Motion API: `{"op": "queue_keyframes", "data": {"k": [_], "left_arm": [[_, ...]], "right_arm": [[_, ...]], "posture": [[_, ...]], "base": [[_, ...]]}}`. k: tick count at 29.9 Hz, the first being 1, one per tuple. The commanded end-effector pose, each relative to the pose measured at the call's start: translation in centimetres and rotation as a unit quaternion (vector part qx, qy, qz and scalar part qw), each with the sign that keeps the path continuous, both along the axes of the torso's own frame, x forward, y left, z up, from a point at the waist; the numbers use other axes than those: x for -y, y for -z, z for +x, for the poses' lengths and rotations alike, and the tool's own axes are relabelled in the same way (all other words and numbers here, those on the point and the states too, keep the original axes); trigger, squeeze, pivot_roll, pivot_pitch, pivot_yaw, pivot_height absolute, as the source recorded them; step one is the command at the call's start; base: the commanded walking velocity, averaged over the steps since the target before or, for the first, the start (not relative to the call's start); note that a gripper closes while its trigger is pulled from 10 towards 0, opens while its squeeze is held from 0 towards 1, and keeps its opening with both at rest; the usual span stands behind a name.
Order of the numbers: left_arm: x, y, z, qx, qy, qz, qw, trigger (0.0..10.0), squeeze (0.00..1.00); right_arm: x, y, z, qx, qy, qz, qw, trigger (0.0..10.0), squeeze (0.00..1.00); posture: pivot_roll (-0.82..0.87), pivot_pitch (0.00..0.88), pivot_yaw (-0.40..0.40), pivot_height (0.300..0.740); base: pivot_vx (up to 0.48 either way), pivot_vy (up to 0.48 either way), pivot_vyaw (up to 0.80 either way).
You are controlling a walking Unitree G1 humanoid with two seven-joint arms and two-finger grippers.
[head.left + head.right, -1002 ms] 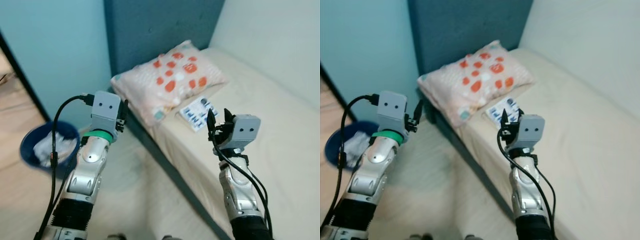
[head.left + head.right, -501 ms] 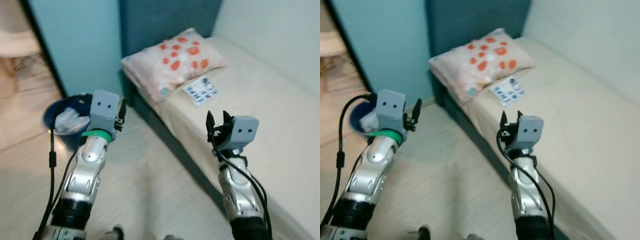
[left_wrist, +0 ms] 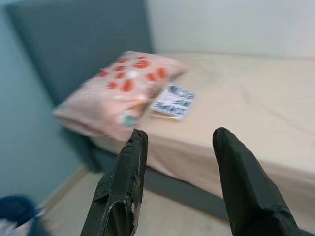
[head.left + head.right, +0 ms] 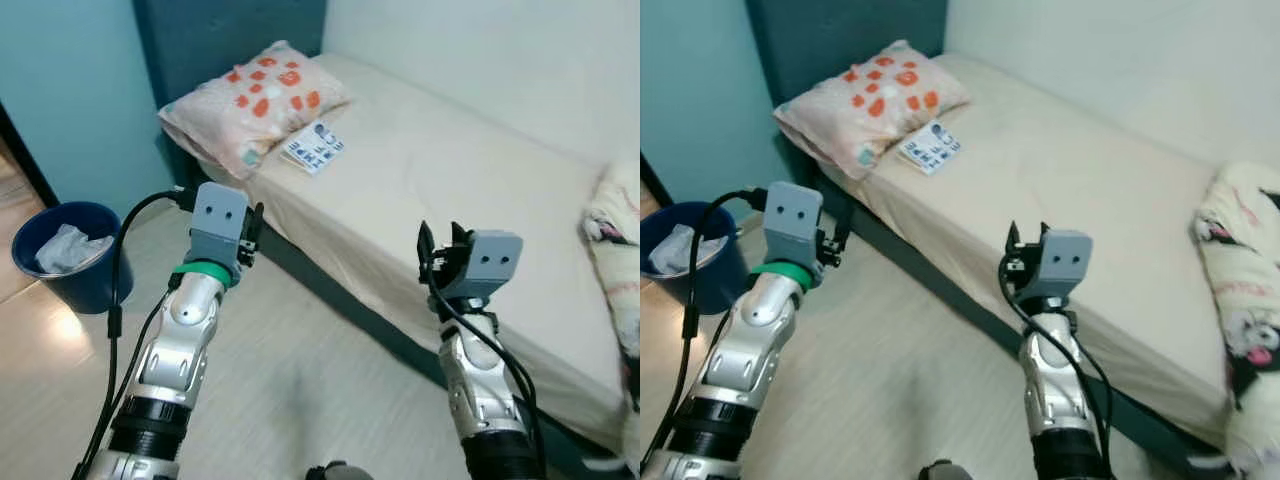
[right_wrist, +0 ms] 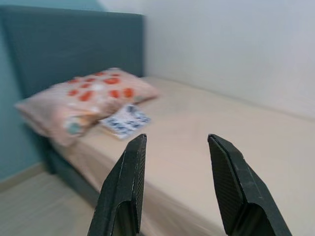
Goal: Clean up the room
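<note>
A bed [image 4: 450,170] with a beige sheet runs from the far left to the right. A pillow [image 4: 255,95] with orange spots lies at its head, and a blue-and-white patterned booklet [image 4: 313,147] lies flat beside it. A white plush blanket [image 4: 1250,300] with cartoon prints is bunched at the bed's right end. My left gripper [image 3: 179,135] is open and empty, raised over the floor short of the bed's side. My right gripper [image 5: 174,140] is also open and empty, raised near the bed's edge.
A blue bin [image 4: 65,260] holding crumpled white paper [image 4: 62,247] stands on the floor at the left, against the teal wall. A dark blue headboard [image 4: 230,30] rises behind the pillow. Pale wooden floor [image 4: 300,380] lies between me and the bed.
The camera has swung right and pulled back, so the bed's right end and the plush blanket are now in view. Both arms keep the same raised pose with open fingers.
</note>
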State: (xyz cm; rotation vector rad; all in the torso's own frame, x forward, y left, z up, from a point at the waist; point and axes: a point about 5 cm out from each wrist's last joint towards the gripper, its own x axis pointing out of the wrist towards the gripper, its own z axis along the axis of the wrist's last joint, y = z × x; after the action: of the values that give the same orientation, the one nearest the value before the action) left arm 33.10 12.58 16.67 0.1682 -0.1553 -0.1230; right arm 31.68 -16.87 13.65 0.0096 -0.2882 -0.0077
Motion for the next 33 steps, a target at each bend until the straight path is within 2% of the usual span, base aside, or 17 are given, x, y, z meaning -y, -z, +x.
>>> {"op": "queue_keyframes", "data": {"k": [1, 19, 33], "left_arm": [[0.17, 0.47, -0.05, -0.010, 0.004, 0.003, 1.000, 10.0, 0.00], [0.21, 0.39, -0.01, -0.006, 0.009, 0.008, 1.000, 10.0, 0.00], [0.28, 0.44, -0.08, -0.004, 0.010, 0.014, 1.000, 10.0, 0.00]], "right_arm": [[0.33, 0.44, -0.04, -0.011, 0.006, 0.006, 1.000, 10.0, 0.00], [0.32, 0.54, 0.05, -0.015, 0.006, 0.004, 1.000, 10.0, 0.00], [0.33, 0.65, 0.01, -0.014, 0.008, -0.003, 1.000, 10.0, 0.00]], "posture": [[-0.07, 0.041, 0.002, 0.740], [-0.07, 0.033, 0.006, 0.740], [-0.07, 0.041, 0.005, 0.740]], "base": [[0.000, 0.000, -0.80], [0.000, 0.000, -0.80], [0.000, -0.480, 0.00]]}}
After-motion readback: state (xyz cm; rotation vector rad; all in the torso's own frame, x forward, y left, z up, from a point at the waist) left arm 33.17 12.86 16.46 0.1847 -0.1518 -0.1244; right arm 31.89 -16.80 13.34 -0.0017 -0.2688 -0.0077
